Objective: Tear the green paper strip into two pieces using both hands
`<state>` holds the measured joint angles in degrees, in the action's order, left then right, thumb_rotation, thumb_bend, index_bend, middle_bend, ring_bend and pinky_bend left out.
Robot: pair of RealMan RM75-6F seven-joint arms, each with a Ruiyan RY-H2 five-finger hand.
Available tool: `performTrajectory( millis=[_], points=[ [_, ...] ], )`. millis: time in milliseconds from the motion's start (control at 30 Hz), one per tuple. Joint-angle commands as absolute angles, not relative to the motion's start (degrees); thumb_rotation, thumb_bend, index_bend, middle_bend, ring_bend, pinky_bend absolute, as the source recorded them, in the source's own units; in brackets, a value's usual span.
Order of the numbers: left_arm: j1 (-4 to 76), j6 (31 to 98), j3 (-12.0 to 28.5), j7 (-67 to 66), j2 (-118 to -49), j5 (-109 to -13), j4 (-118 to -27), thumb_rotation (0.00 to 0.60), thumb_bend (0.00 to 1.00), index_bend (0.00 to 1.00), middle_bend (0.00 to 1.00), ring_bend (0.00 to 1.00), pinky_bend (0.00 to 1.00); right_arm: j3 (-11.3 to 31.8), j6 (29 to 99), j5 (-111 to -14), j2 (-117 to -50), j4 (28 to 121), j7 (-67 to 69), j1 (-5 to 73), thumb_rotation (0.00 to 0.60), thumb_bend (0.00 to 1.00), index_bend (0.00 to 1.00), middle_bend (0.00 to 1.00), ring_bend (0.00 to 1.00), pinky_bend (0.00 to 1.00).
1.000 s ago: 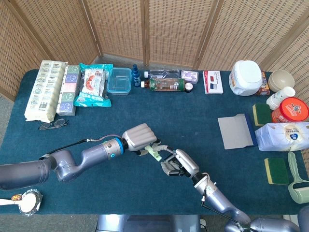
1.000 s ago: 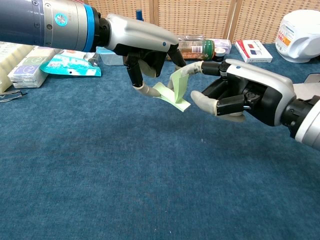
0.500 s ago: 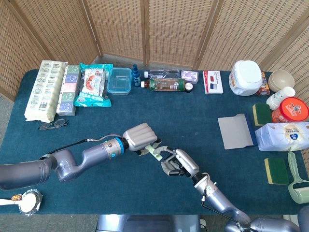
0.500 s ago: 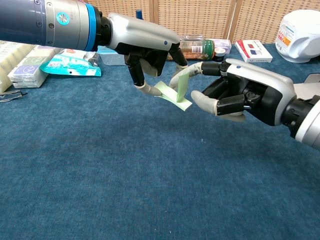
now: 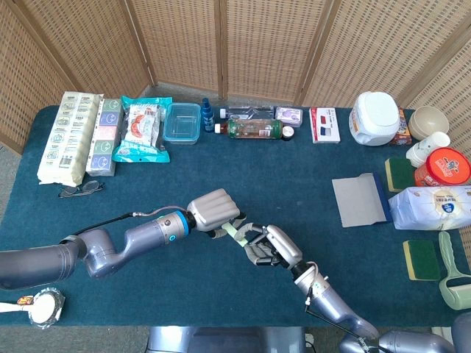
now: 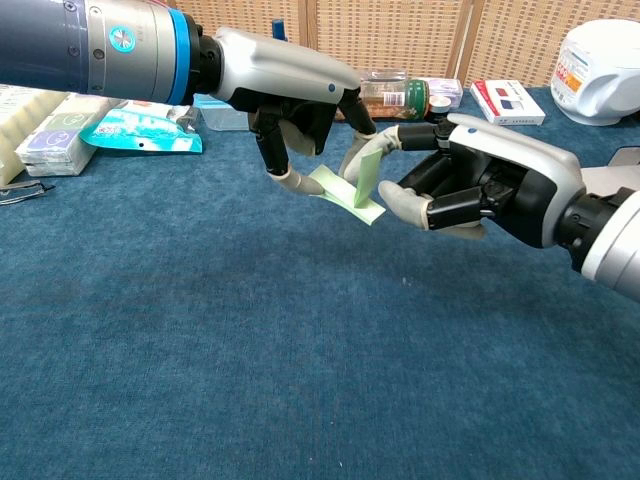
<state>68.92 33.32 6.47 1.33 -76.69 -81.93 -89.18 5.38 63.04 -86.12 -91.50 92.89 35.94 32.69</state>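
Observation:
The green paper strip hangs well above the blue table, its right end flat with a flap standing up from it. My left hand pinches the strip's left end from above. My right hand faces it from the right, forefinger and thumb spread apart. The forefinger tip touches the strip's raised flap and the thumb sits just right of its lower corner. In the head view the left hand and right hand meet near the table's front middle, with the strip between them.
Along the back stand a clear container, a snack bag, bottles and a white pot. A grey sheet, tissue pack and green sponge lie at the right. Glasses lie at the left.
My right hand has edged a little left, closer around the strip's raised flap. The left hand and strip have barely shifted.

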Motion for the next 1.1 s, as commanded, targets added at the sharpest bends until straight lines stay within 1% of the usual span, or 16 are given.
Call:
performTrajectory(
  millis=[33, 433, 667, 1100],
  points=[
    [68.9, 33.4, 6.4, 1.4, -76.6, -82.1, -89.2, 0.6, 0.46, 0.68, 1.0, 1.0, 1.0, 5.5, 62.9, -86.0, -91.5, 92.9, 35.8, 32.7, 0.6, 0.56, 0.44, 0.97, 1.0, 0.97],
    [68.8, 33.5, 6.2, 2.0, -76.4, -82.6, -89.1, 0.6, 0.46, 0.68, 1.0, 1.0, 1.0, 5.7, 62.9, -85.6, -92.0, 92.7, 35.5, 32.7, 0.6, 0.56, 0.52, 0.98, 1.0, 0.97],
    [68.7, 33.4, 5.9, 2.2, -76.6, -83.0, -89.1, 0.6, 0.46, 0.68, 1.0, 1.0, 1.0, 5.7, 62.7, -85.4, -92.2, 92.5, 35.3, 32.7, 0.6, 0.56, 0.54, 0.98, 1.0, 0.97],
    [68.9, 32.9, 5.5, 2.4, -77.2, -83.1, -88.3, 0.6, 0.46, 0.68, 1.0, 1.0, 1.0, 5.9, 62.4, -85.0, -92.4, 92.3, 35.0, 32.7, 0.6, 0.56, 0.63, 1.0, 1.0, 0.97]
  ],
)
